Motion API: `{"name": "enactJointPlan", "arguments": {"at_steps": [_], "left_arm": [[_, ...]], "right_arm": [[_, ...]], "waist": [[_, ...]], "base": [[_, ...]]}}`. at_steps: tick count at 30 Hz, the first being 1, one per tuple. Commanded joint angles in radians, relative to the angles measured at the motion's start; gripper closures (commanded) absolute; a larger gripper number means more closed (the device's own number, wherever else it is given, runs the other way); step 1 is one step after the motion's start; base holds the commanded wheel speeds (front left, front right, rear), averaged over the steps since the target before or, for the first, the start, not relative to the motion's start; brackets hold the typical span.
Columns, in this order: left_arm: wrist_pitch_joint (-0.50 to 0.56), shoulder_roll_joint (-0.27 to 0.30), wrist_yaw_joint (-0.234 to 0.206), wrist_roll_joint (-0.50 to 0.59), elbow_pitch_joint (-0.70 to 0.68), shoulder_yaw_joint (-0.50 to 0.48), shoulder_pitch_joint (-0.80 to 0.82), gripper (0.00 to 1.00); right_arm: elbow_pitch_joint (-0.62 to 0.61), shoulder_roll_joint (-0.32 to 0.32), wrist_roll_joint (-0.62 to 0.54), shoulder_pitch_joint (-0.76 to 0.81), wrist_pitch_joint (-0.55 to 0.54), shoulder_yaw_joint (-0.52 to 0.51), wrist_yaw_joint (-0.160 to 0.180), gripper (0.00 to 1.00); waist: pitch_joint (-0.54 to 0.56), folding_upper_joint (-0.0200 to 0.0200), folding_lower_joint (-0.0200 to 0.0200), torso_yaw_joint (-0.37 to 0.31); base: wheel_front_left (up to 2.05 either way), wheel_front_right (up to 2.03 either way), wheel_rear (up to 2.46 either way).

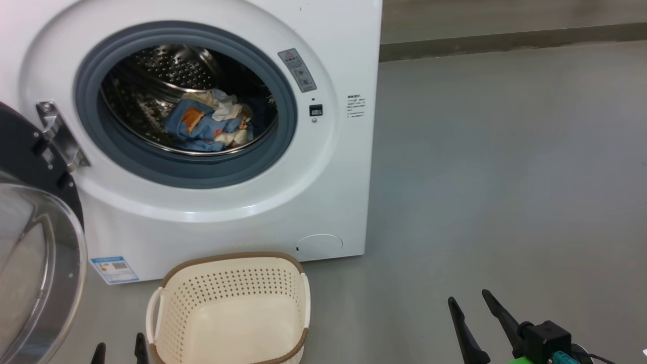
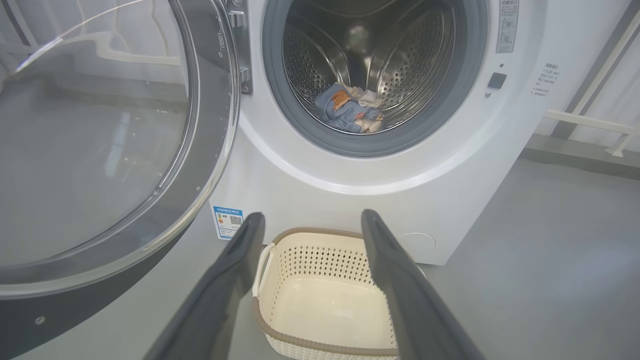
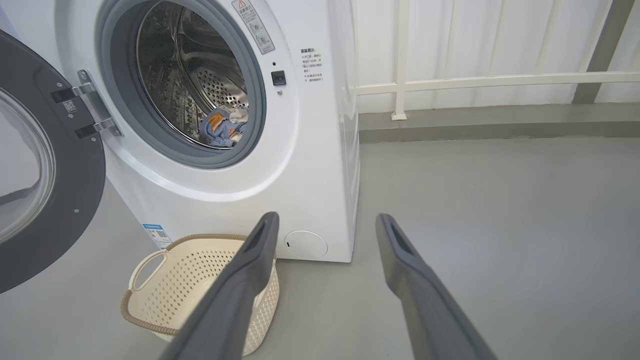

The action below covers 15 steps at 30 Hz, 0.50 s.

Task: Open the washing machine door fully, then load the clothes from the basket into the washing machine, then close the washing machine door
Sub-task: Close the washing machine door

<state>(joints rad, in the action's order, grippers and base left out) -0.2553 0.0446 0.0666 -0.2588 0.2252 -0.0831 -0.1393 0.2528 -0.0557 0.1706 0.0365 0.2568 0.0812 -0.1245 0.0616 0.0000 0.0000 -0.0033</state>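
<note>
The white washing machine has its door swung wide open to the left, glass bowl facing out. The clothes, a blue bundle with orange and white patches, lie inside the steel drum. The cream basket stands on the floor in front of the machine with nothing in it. My left gripper is open at the lower left, beside the basket's left handle. My right gripper is open at the lower right, over bare floor. In the wrist views both hold nothing: left gripper, right gripper.
Grey floor stretches to the right of the machine, up to a low wall ledge. A white railing runs along the wall behind. The open door stands out over the floor left of the basket.
</note>
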Motion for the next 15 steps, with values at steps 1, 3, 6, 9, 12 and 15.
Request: {"name": "enactJointPlan", "arguments": {"at_steps": [1, 3, 6, 9, 12, 15], "left_arm": [[-0.006, 0.006, 0.001, 0.012, -0.019, -0.031, 0.047, 0.00], [-0.006, 0.006, 0.002, 0.015, -0.020, -0.031, 0.046, 0.00], [-0.006, 0.006, 0.000, 0.018, -0.022, -0.033, 0.044, 0.00], [-0.006, 0.006, 0.000, 0.021, -0.022, -0.036, 0.043, 0.00], [-0.006, 0.006, 0.000, 0.024, -0.024, -0.040, 0.040, 0.00], [-0.006, 0.006, 0.000, 0.025, -0.026, -0.048, 0.035, 0.00]], "right_arm": [[-0.027, 0.002, 0.001, -0.038, 0.005, 0.019, -0.006, 0.00], [-0.029, 0.002, 0.000, -0.036, 0.005, 0.019, -0.006, 0.00], [-0.030, 0.003, -0.003, -0.037, 0.005, 0.021, -0.006, 0.00], [-0.030, 0.003, -0.004, -0.040, 0.005, 0.023, -0.006, 0.00], [-0.030, 0.001, -0.006, -0.047, 0.005, 0.027, -0.006, 0.00], [-0.029, -0.004, -0.008, -0.058, 0.005, 0.038, -0.006, 0.00]], "waist": [[0.000, 0.0000, 0.0000, 0.011], [0.000, 0.0000, 0.0000, 0.026], [-0.001, 0.0000, 0.0000, 0.053], [-0.001, 0.0000, 0.0000, 0.086], [-0.001, 0.0000, 0.0000, 0.124], [0.000, 0.0000, 0.0000, 0.161]], "base": [[0.00, 0.00, 0.00], [0.00, 0.00, 0.00], [0.00, 0.00, 0.00], [0.00, 0.00, 0.00], [0.00, 0.00, 0.00], [0.00, 0.00, 0.00]]}}
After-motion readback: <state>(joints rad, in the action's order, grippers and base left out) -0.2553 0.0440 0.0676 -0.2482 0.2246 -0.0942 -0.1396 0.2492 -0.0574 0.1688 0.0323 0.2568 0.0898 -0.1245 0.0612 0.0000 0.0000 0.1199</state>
